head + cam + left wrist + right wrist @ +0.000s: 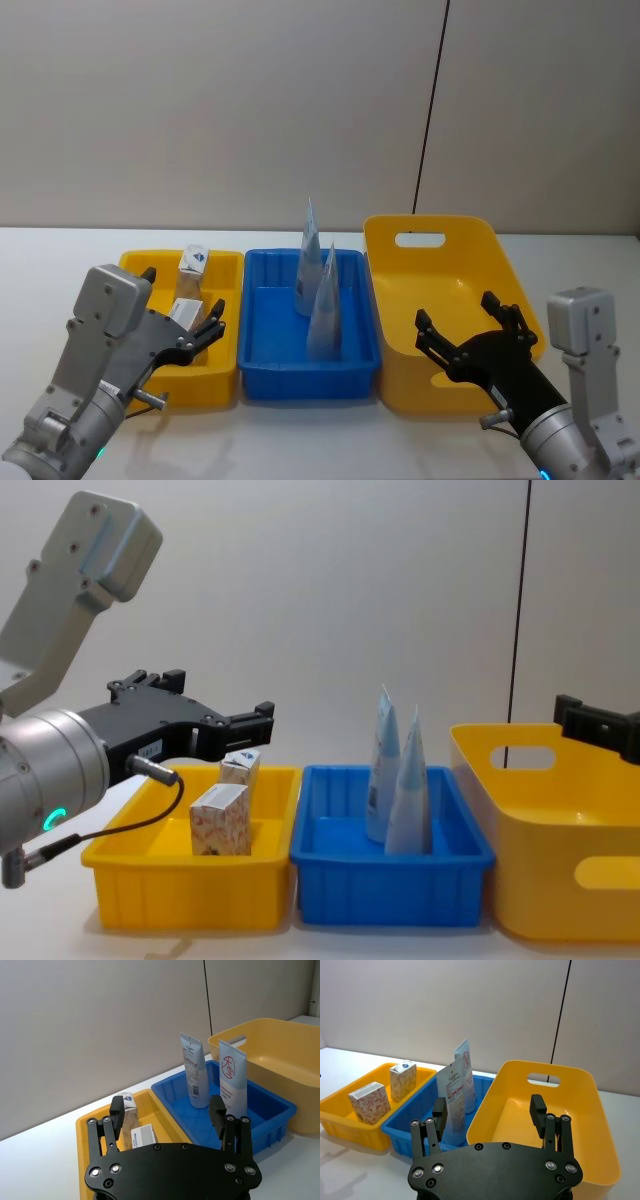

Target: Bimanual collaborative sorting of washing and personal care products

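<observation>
Two white cartons with leaf prints stand in the small yellow bin (228, 300): one at the back (194, 260), one nearer (184, 310). The blue bin (352, 300) holds two pale tapered tubes, one behind (310, 258) and one in front (325, 312), both upright. My left gripper (183, 296) hovers open over the small yellow bin above the cartons (220, 820), holding nothing. My right gripper (462, 318) is open and empty over the front of the large yellow bin (440, 270).
The three bins stand side by side on a white table (60, 250), with a plain wall behind. A dark vertical seam (432, 110) runs down the wall. The large yellow bin (590, 1110) has a handle slot in its far wall and nothing inside.
</observation>
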